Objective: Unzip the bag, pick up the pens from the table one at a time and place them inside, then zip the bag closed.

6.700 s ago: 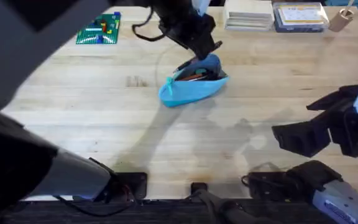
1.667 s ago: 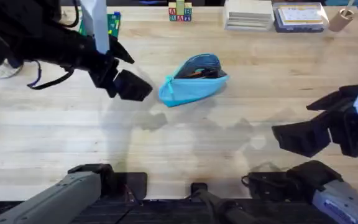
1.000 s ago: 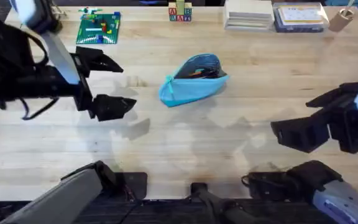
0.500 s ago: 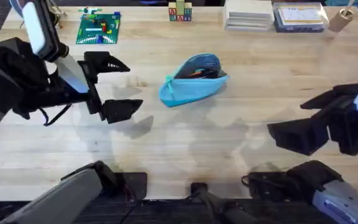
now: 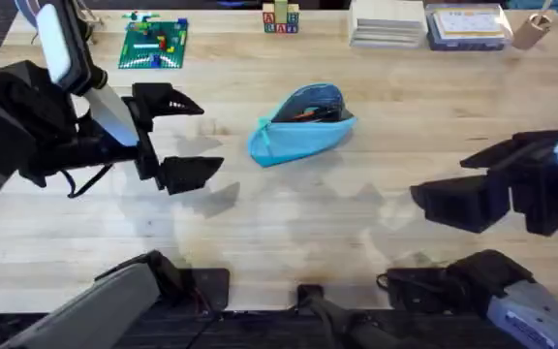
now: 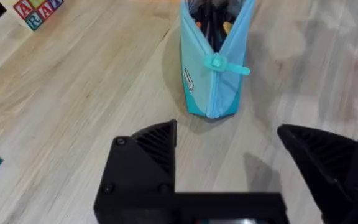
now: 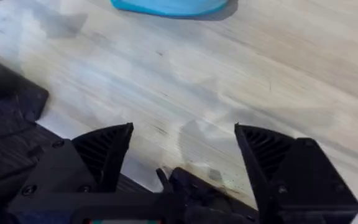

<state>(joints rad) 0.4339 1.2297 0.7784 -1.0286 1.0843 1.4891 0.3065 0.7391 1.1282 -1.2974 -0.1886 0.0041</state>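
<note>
The light blue bag [image 5: 303, 131] lies mid-table with its zipper open and its mouth gaping. Dark pens [image 5: 306, 113] show inside it, with a bit of orange among them. In the left wrist view the bag [image 6: 213, 87] points end-on at me, the teal pull tab [image 6: 219, 64] at its near end and the pens [image 6: 209, 15] inside. My left gripper [image 5: 208, 136] hovers open to the left of the bag, holding nothing. My right gripper [image 5: 439, 181] is open and empty at the right, nearer the front edge; the bag's edge [image 7: 166, 6] lies far beyond its fingers.
A green brick plate [image 5: 153, 44], alphabet blocks [image 5: 279, 17], a stack of white boxes [image 5: 386, 21] and a blue-lidded box [image 5: 468, 24] line the table's far edge. Bare wood [image 5: 289, 223] lies between the bag and the arms' bases.
My left arm has pulled back from the bag to the left, and has barely moved in the last half second. The right gripper has crept slightly left. The bag has stayed put.
</note>
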